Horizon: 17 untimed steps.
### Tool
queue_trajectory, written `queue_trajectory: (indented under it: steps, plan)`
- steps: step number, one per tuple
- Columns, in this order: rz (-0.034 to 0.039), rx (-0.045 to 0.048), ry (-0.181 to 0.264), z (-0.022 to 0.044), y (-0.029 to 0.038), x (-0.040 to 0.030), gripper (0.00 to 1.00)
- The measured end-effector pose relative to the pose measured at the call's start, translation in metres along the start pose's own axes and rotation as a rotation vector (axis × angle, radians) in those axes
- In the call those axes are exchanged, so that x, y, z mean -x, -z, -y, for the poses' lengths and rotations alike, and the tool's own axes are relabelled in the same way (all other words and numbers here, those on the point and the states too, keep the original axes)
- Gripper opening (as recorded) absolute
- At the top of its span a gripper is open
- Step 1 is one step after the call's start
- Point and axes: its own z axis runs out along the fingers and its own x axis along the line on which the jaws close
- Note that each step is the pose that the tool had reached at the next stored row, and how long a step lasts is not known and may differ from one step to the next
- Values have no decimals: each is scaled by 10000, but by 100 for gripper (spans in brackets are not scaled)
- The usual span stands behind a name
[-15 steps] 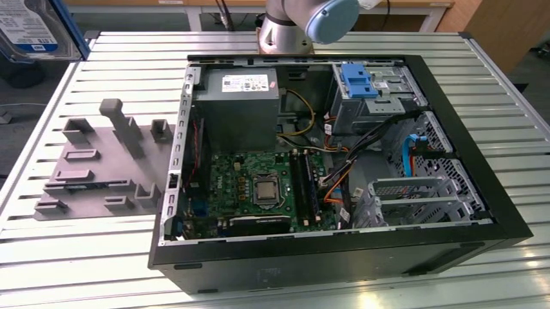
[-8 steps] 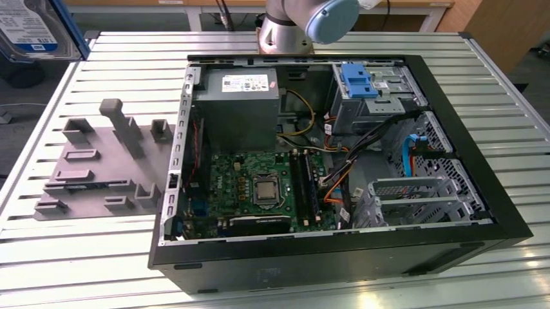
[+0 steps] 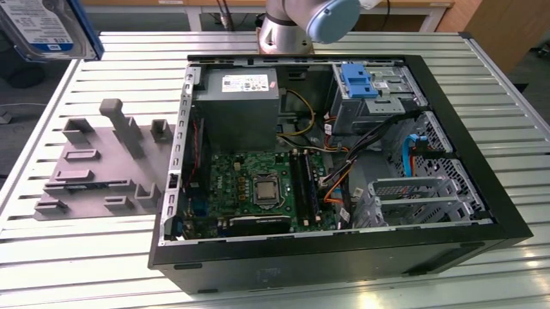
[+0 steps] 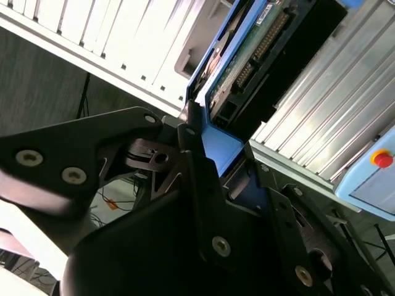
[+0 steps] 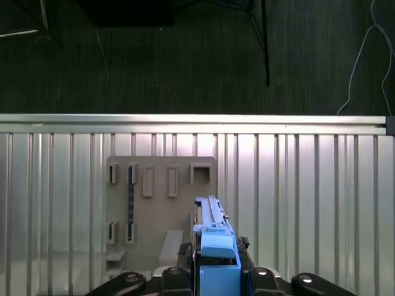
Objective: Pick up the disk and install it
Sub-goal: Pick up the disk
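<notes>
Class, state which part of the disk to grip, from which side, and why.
Grip the disk by its blue carrier end, coming endwise, closing across its flat faces. The tool holds it so: that end is narrow, clear of the circuit board.

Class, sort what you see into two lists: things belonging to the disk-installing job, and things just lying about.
Job: disk, gripped by the tool; open computer case.
Lying about: grey holder plate; power supply; motherboard.

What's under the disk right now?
In the first wrist view the disk, clamped in the gripper, hangs over the grey fixture plate edge and the slatted table. The strip of plate and table directly behind it is covered.
</notes>
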Motion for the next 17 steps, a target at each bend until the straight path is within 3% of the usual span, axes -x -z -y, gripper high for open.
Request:
queue_trajectory:
  steps: [6, 13, 17]
  plan:
    - [1, -1, 0, 223, -1, 3, 36]
    - [-1, -1, 0, 425, -4, 5, 36]
    - [0, 0, 0, 596, -8, 7, 36]
